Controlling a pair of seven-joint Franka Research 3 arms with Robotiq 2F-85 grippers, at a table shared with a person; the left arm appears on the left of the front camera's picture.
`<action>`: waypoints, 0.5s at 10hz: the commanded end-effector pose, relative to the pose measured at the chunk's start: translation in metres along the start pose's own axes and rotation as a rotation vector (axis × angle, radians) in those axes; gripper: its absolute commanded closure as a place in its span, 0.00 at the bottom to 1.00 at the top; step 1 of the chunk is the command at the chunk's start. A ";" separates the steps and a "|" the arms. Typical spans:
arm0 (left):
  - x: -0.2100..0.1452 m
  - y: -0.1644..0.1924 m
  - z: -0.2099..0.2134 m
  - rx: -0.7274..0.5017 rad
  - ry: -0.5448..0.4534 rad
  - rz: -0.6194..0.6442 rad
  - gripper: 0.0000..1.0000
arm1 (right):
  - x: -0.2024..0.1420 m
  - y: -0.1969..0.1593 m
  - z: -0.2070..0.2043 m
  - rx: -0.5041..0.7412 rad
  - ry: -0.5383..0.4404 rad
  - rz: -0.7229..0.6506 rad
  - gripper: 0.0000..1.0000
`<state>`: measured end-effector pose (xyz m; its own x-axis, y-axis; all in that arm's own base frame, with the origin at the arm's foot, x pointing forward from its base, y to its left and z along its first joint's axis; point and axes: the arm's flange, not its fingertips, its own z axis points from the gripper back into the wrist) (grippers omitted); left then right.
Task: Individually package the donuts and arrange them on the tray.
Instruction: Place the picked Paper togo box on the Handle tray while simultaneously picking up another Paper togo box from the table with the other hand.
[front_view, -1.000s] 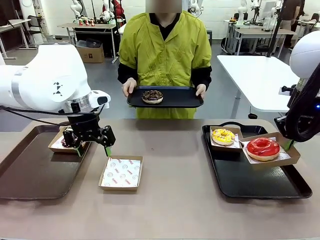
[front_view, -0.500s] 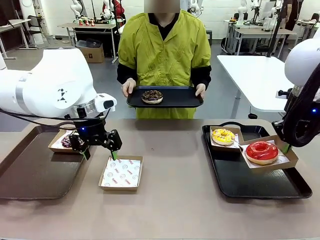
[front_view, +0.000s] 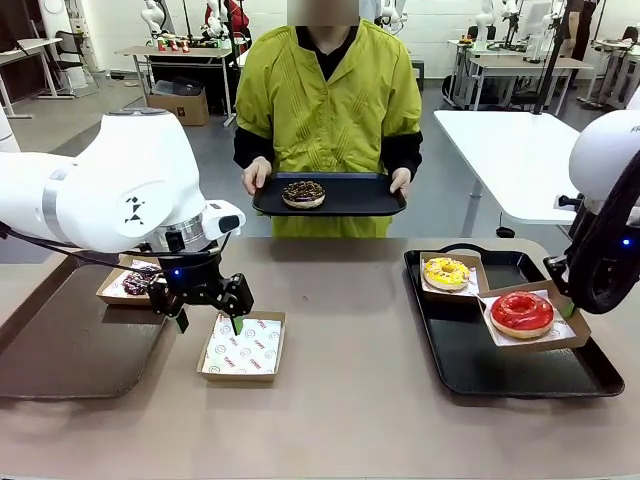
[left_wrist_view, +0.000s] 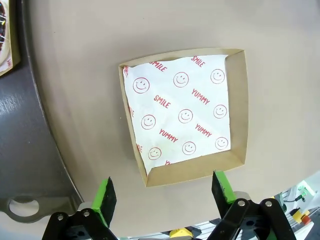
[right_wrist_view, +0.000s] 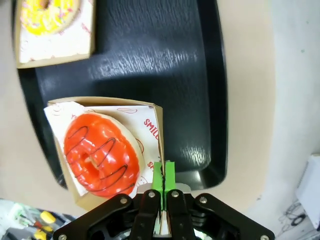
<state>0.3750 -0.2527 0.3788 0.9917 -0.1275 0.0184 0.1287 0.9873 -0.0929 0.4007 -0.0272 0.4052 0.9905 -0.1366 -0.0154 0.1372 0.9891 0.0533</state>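
Note:
My left gripper (front_view: 210, 322) hangs open just over the near-left edge of an empty paper-lined box (front_view: 243, 345); in the left wrist view the empty box lies just ahead of the open fingers. Behind it, the dark drizzled donut (front_view: 133, 284) sits in a box on the brown tray (front_view: 60, 345). My right gripper (front_view: 568, 304) is shut on the wall of the box holding the red donut (front_view: 522, 312), low over the black tray (front_view: 530, 375). The right wrist view shows the right gripper (right_wrist_view: 163, 182), the red donut (right_wrist_view: 97, 152) and the boxed yellow donut (right_wrist_view: 47, 12). The yellow donut (front_view: 447, 272) sits boxed at the tray's back.
A person in a yellow-green coat stands across the table, holding a small black tray (front_view: 360, 195) with the chocolate sprinkled donut (front_view: 304, 193) on it. Bare tabletop (front_view: 340, 400) lies between the two trays. The black tray's front half (right_wrist_view: 150, 55) is free.
My left gripper has moved right, from the drizzled donut's box on the brown tray to over the empty box. My right gripper has lowered the red donut's box towards the black tray.

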 end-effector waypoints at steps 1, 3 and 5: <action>-0.001 -0.002 -0.005 0.037 -0.019 0.017 0.00 | 0.004 -0.011 -0.019 0.054 -0.018 0.007 0.99; -0.002 0.003 -0.015 0.055 -0.007 0.017 0.00 | 0.009 -0.014 -0.028 0.064 -0.028 0.022 0.99; 0.001 0.014 -0.026 0.061 -0.023 0.064 0.00 | 0.015 -0.019 -0.039 0.081 -0.038 0.026 0.99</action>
<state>0.3752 -0.2439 0.3605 0.9939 -0.1098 0.0041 0.1098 0.9918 -0.0652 0.4094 -0.0403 0.3742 0.9911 -0.1333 0.0039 0.1323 0.9867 0.0949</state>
